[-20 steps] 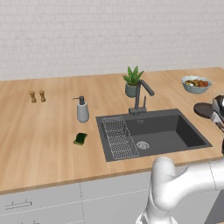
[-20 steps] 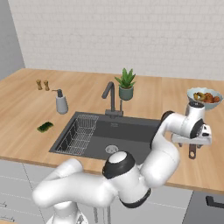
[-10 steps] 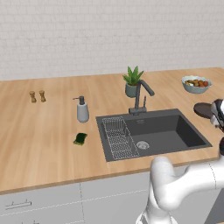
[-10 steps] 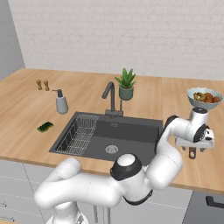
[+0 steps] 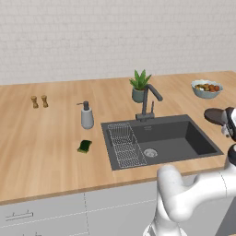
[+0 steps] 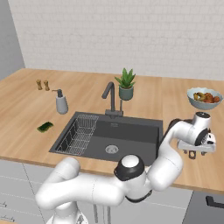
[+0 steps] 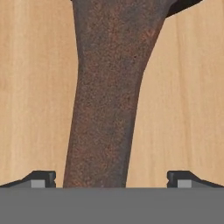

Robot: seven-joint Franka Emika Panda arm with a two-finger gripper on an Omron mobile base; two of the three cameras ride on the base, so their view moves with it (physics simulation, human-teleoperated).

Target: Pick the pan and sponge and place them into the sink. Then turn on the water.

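My two-finger gripper spread wide astride long dark-brown pan handle (not clamped) above wooden counter.

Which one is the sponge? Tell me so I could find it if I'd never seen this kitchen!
Start at the sink in the middle of the wooden counter, then look past its wire rack side. The sponge lies flat on the wood, just in front of the soap dispenser. It is the little green rectangle, lower and smaller than the grey dispenser.
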